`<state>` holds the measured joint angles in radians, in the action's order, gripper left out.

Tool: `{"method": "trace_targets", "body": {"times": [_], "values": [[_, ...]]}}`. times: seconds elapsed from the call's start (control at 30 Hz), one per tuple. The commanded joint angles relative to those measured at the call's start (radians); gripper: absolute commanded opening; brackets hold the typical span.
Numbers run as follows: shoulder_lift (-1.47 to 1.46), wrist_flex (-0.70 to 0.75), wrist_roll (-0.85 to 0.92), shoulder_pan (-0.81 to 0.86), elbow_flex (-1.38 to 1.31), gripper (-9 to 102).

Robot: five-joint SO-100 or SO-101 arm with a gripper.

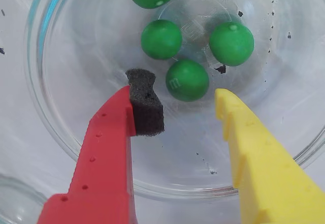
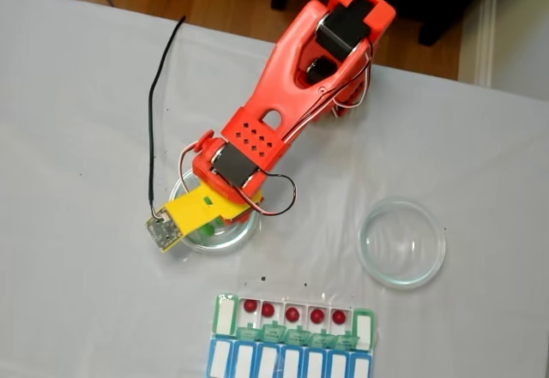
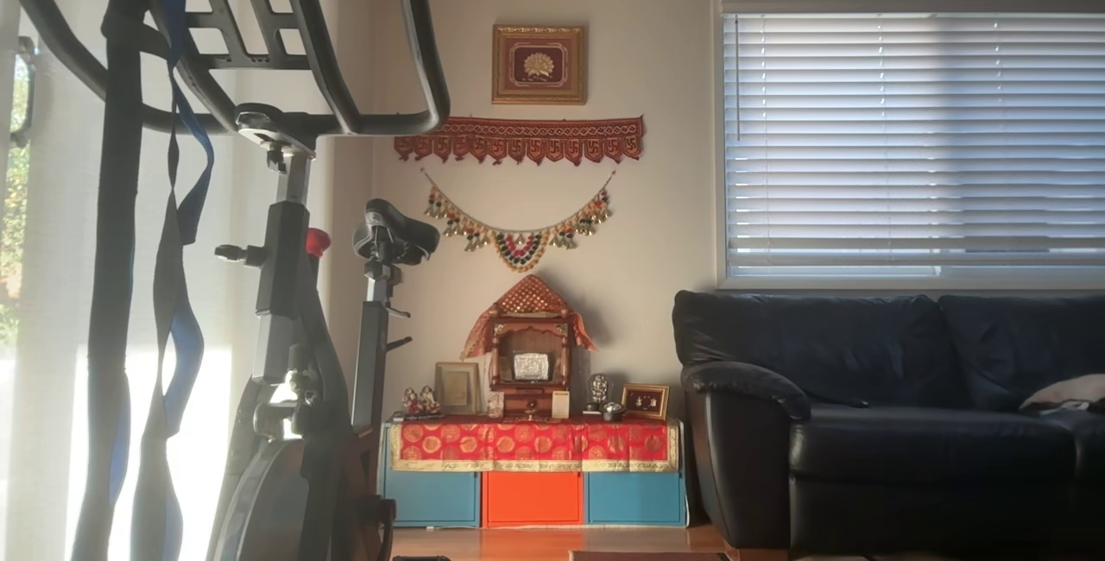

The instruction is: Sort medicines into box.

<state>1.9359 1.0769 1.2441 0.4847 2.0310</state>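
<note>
Several green medicines point(image 1: 161, 39) lie in a clear glass dish point(image 1: 76, 127). My gripper point(image 1: 179, 93) hangs open just over the nearest green pill point(image 1: 187, 80); the red finger's black foam pad point(image 1: 146, 102) is left of it and the yellow finger point(image 1: 254, 153) is right of it, neither touching. In the fixed view the gripper point(image 2: 219, 222) reaches into the left dish point(image 2: 244, 234). The box point(image 2: 225, 314) lies at the table's near edge with its green lids open, and several dark red medicines point(image 2: 292, 315) sit one to a compartment.
An empty glass dish point(image 2: 401, 243) stands right of the arm. The box's blue row point(image 2: 287, 363) runs along the bottom edge. A black cable point(image 2: 153, 121) trails across the white cloth left of the arm's orange body point(image 2: 292, 95).
</note>
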Motion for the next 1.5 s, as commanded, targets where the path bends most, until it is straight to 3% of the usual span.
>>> {"method": "trace_targets", "body": {"times": [0.0, 1.47], "values": [[0.026, -0.015, 0.006, -0.014, -0.006, 18], [0.086, -0.164, 0.018, -0.014, 0.126, 19]]}}
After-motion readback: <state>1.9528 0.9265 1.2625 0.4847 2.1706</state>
